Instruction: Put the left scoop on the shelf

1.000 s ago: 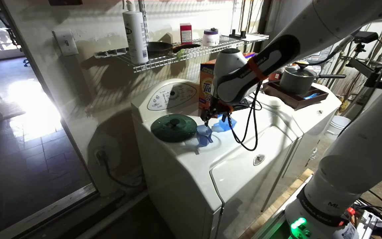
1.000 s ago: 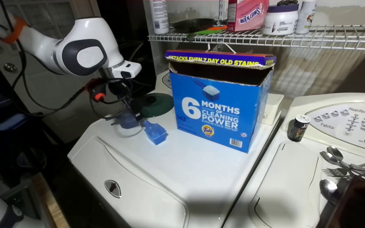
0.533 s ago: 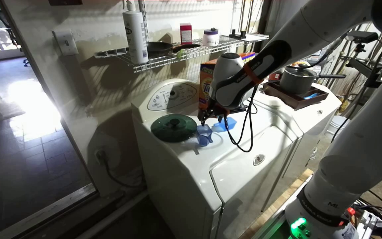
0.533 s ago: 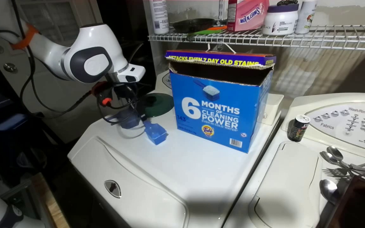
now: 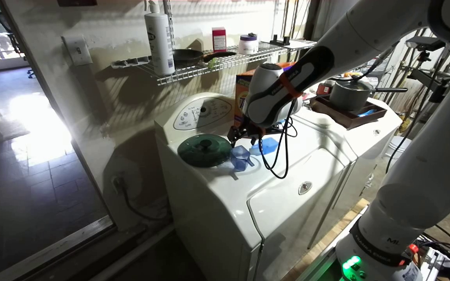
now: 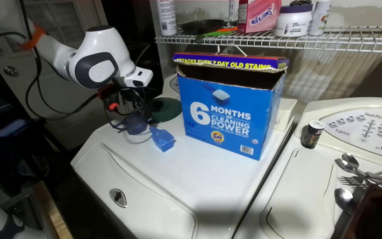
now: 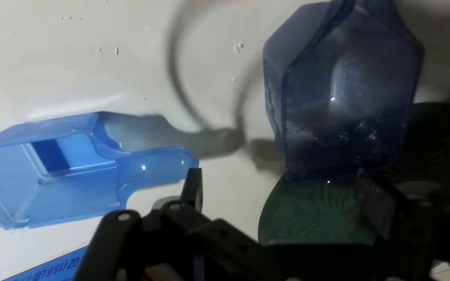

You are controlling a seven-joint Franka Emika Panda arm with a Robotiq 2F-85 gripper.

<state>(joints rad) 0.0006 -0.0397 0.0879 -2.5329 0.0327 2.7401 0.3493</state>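
Pale-blue scoop looks slightly turned compared with a second ago, and the arm has shifted toward the green lid. Scoop's sitting on top of the white machine right up by that lid, can't tell if they touch. Gripper is right by the scoop with the fingers spread wide, gripping nothing. Brighter blue scoop lies near, detergent box past that, and the wire shelf runs above, with a white pump bottle, dark pan and purple-lidded jar on it

Home laundry area, washer, Tide detergent box
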